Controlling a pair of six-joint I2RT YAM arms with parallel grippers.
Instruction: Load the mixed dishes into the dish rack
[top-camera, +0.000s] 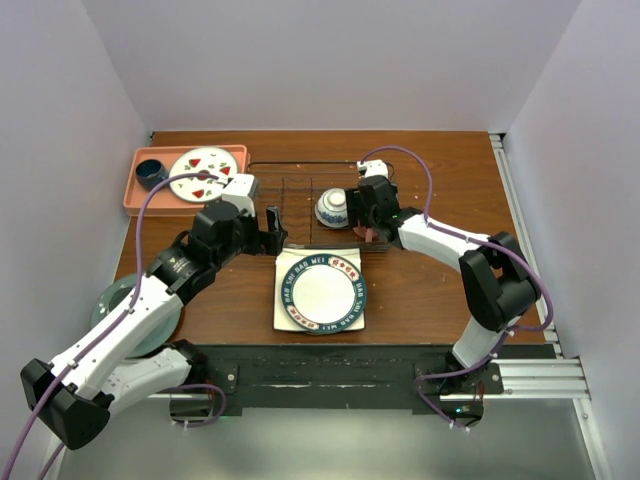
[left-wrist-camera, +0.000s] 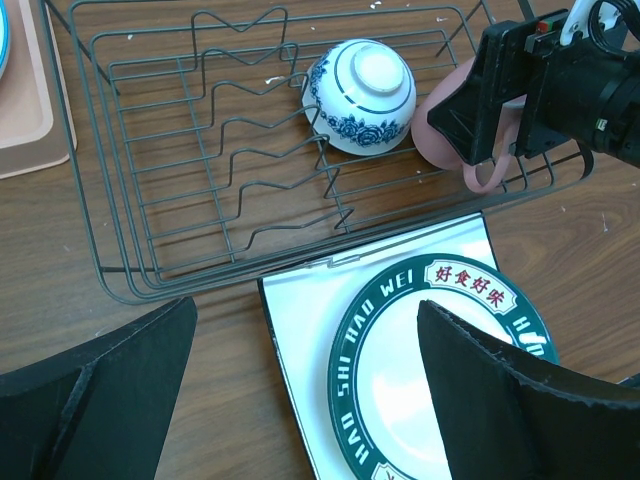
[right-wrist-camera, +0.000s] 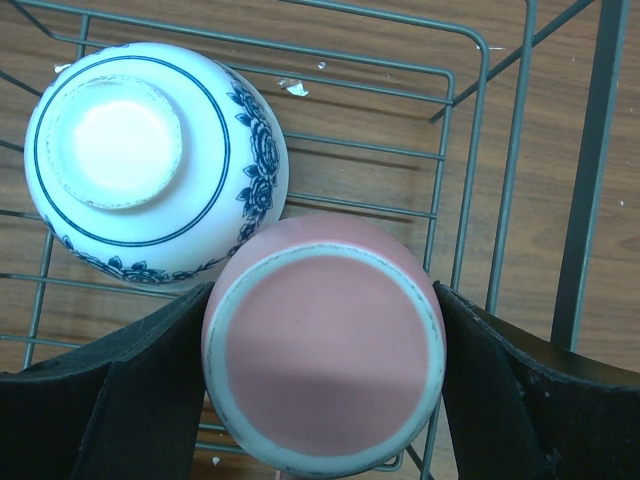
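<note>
1. With its jaws still well apart, the right gripper (right-wrist-camera: 322, 295) holds the pink mug (right-wrist-camera: 325, 345). Both dark fingers (right-wrist-camera: 140, 390) press against its sides, and the mug is upside down with its base facing the wrist camera.
2. The mug is at the right end of the dish rack (left-wrist-camera: 150, 270), near the front corner. From where I stand I cannot tell whether it rests on the wires or hangs just above them.
3. Just beside it, touching its side in the right wrist view, the blue-and-white bowl (right-wrist-camera: 150, 160) sits upside down inside the rack.
4. The left gripper (left-wrist-camera: 305, 308) hovers with its jaws wide apart and nothing between them, above the near edge of the rack and the far edge of the stacked plates.
5. Those plates lie on the table (top-camera: 440, 290) just in front of the rack. The white square plate (left-wrist-camera: 300, 330) is underneath, and the round lettered plate (left-wrist-camera: 400, 290) sits centred on top of it.
6. The pale green plate (top-camera: 108, 300) lies flat at the near left of the table, mostly hidden under the left arm.
7. At the far left corner, the salmon tray (top-camera: 135, 200) holds the white plate with red marks (top-camera: 205, 172) and the dark blue cup (top-camera: 152, 173), well apart from both grippers.
</note>
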